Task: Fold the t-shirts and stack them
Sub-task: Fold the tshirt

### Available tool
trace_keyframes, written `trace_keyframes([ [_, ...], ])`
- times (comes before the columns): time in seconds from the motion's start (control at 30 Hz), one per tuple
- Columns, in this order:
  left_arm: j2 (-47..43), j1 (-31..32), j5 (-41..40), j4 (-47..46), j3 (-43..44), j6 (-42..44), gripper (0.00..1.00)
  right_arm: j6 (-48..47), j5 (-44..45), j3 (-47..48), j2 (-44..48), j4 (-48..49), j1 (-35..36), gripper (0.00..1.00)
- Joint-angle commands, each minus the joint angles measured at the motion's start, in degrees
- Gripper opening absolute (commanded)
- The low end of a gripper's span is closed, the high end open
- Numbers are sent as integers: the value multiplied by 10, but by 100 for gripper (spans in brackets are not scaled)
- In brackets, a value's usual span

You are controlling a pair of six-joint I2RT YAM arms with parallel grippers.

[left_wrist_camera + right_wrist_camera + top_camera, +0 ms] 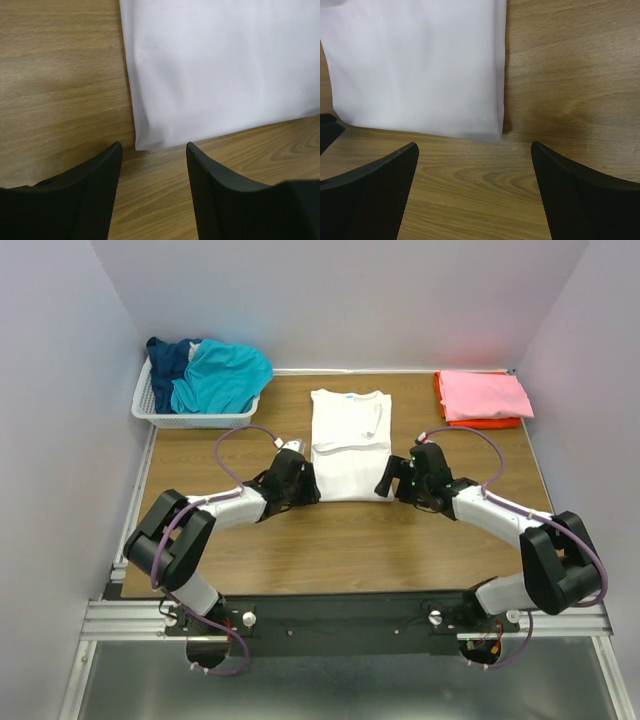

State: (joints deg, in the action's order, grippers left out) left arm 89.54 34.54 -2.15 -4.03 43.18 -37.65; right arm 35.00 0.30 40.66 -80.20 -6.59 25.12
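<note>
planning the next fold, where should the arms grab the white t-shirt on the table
Take the white t-shirt by its two near hem corners, left gripper on one, right gripper on the other, coming low from the near side. It lies flat; both open jaws face those corners.

A: What sort of place is this showing?

B: It is looking like a robotics lab. Plain white panels (60, 390) are boxing in a wood-grain worktop (330, 540), while a left arm (172, 535) and right arm (555, 560) are sitting bolted to an aluminium rail (340, 618) along its near edge.
</note>
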Motion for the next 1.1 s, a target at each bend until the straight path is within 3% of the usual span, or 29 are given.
trace_keyframes([
  [0.0, 29, -3, 11, -2, 3, -1, 59, 15, 11, 0, -8, -4, -1, 99],
  [0.2, 59, -4, 14, -7, 5, -8, 46, 20, 14, -1, -8, -4, -1, 98],
  [0.3, 65, -5, 15, -13, 5, -10, 35, 21, 9, -3, -8, -3, -1, 95],
  [0.37, 69, -5, 18, -14, 5, -11, 20, 21, 8, -3, -13, -4, -1, 92],
  [0.47, 68, -5, 19, -17, 1, -15, 2, 17, 1, -1, -20, -3, -1, 85],
  [0.5, 68, -5, 18, -19, -2, -16, 0, 18, 1, 2, -28, -3, -1, 76],
  [0.57, 68, -5, 19, -22, -4, -14, 0, 18, 8, 5, -37, -4, 0, 67],
  [0.6, 69, -5, 19, -26, -5, -14, 0, 19, 21, 7, -48, -2, -1, 56],
  [0.77, 70, -6, 33, -34, -6, -15, 0, 16, 33, 20, -79, -2, -1, 53],
  [0.83, 70, -5, 32, -37, -7, -14, 0, 16, 32, 24, -89, 0, -1, 42],
  [1.07, 73, -5, 33, -38, -6, -12, 0, 13, 29, 20, -106, 8, -1, 22],
])
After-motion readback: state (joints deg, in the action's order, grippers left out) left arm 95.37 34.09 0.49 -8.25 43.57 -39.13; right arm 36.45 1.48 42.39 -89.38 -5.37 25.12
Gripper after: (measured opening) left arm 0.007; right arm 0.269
